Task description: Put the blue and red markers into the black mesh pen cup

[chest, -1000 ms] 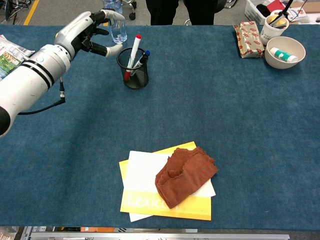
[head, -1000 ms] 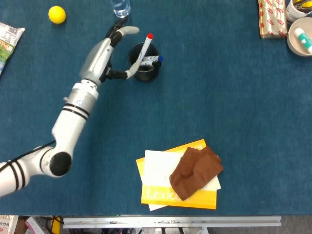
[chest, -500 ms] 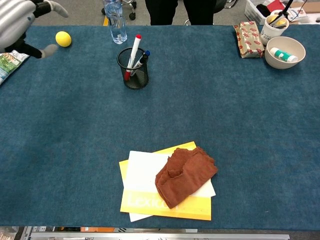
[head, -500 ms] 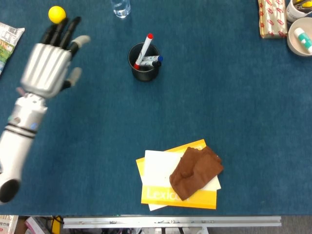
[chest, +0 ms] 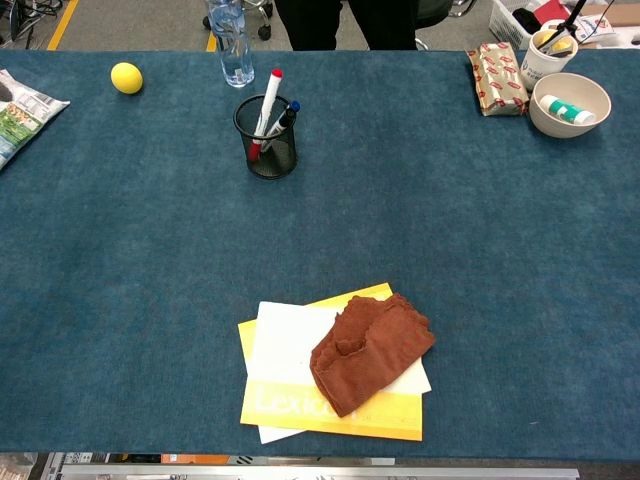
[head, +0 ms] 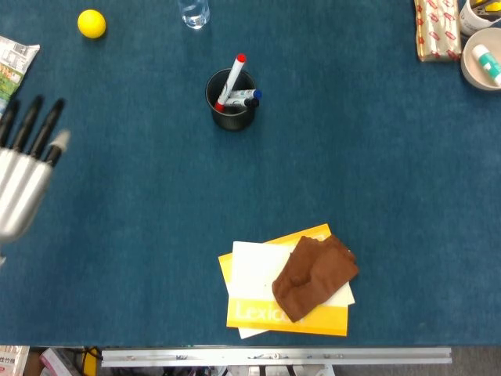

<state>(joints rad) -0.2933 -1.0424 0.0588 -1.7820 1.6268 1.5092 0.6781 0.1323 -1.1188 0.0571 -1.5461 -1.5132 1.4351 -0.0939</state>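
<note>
Task looks complete: red marker [chest: 264,108] and blue marker [chest: 285,118] both stand in black mesh pen cup [chest: 267,140], far left-centre of table [chest: 480,240]. Left hand [head: 22,176] at left edge, fingers spread, holding nothing. Right hand unseen. Blue cloth-covered table; floor and standing person beyond far edge.

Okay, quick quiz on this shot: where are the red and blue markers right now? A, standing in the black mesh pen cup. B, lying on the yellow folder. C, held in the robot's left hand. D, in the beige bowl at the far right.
A: the red-capped marker and the blue-capped marker both stand in the black mesh pen cup, while the silver left hand at the head view's left edge holds nothing.
</note>
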